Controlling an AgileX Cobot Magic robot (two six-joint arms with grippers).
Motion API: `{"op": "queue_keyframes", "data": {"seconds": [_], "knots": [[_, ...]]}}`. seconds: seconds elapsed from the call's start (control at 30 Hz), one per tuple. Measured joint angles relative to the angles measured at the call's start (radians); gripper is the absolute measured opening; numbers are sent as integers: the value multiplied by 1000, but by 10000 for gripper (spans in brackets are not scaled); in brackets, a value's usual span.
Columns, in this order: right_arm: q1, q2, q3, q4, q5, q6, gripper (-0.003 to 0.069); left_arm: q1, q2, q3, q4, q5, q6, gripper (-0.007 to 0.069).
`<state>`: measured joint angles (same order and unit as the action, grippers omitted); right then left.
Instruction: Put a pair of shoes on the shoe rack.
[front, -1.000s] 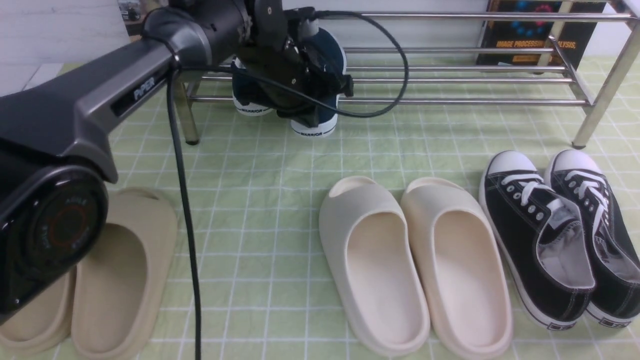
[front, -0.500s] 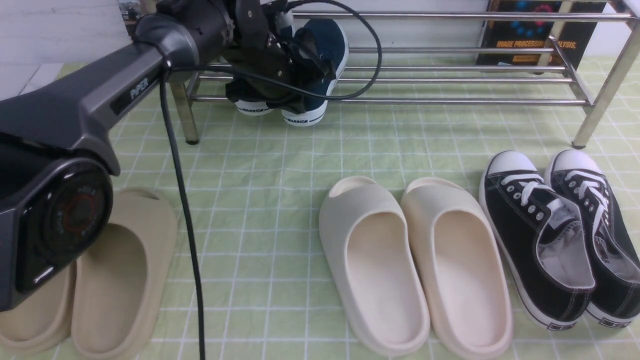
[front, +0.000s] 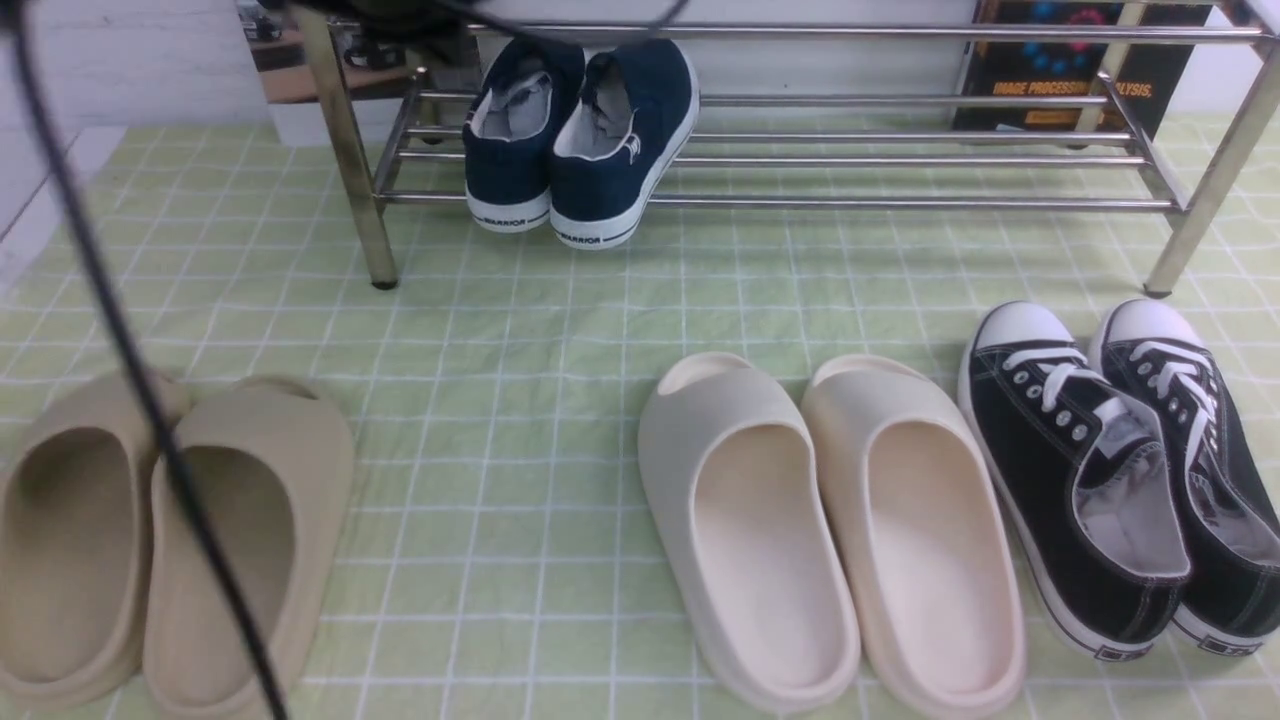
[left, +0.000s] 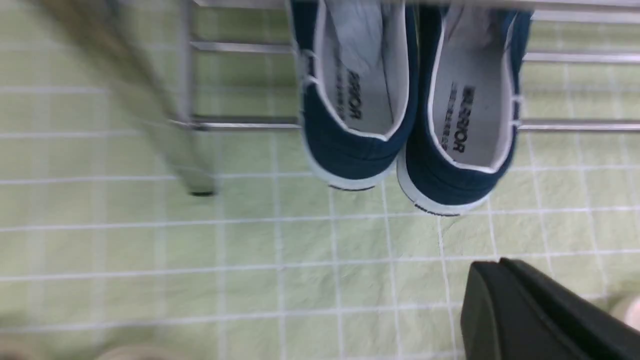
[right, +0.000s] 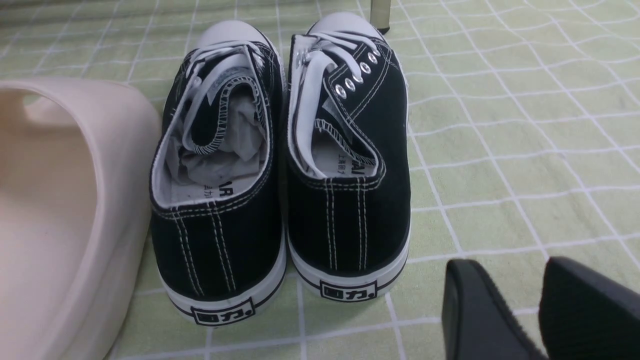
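- The pair of shoes (front: 575, 140) sits on the lower bars of the shoe rack (front: 900, 200), upper left-centre of the front view, with the heels overhanging the front bar.
- My left gripper (left: 505, 285) is closed and empty above the desk (left: 250, 240). My right gripper (right: 520, 285) is slightly parted and holds nothing.
- Placement looks done. I'd back away high, keeping my cable (front: 150, 420) off the rack.

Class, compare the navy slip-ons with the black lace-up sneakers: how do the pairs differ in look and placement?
The navy slip-ons have no laces; the black lace-up sneakers have white laces and white toe caps. The navy slip-ons rest on the lower bars of the shoe rack, heels overhanging; the black lace-up sneakers lie on the green checked cloth in front of it. Both pairs sit side by side and have white soles.
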<state>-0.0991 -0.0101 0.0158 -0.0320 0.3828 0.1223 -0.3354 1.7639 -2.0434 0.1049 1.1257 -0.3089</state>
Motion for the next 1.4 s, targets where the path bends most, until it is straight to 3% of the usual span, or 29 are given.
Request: {"op": "queue_keyframes", "data": {"seconds": [0.17,0.3,0.43,0.57,0.77,1.0,1.4], "knots": [[0,0,0,0,0,0,239,0,-266,26,31,113,45,-13],[0,0,0,0,0,0,239,0,-491,160,39,124,56,-13],[0,0,0,0,0,0,239,0,-742,411,47,90,53,-13],[0,0,0,0,0,0,239,0,-1065,807,62,-44,-21,-13],[0,0,0,0,0,0,239,0,-1347,1169,69,-133,-134,-13],[0,0,0,0,0,0,239,0,-1500,1319,61,-138,-159,-13],[0,0,0,0,0,0,239,0,-1507,1389,14,-225,-136,-13]]}}
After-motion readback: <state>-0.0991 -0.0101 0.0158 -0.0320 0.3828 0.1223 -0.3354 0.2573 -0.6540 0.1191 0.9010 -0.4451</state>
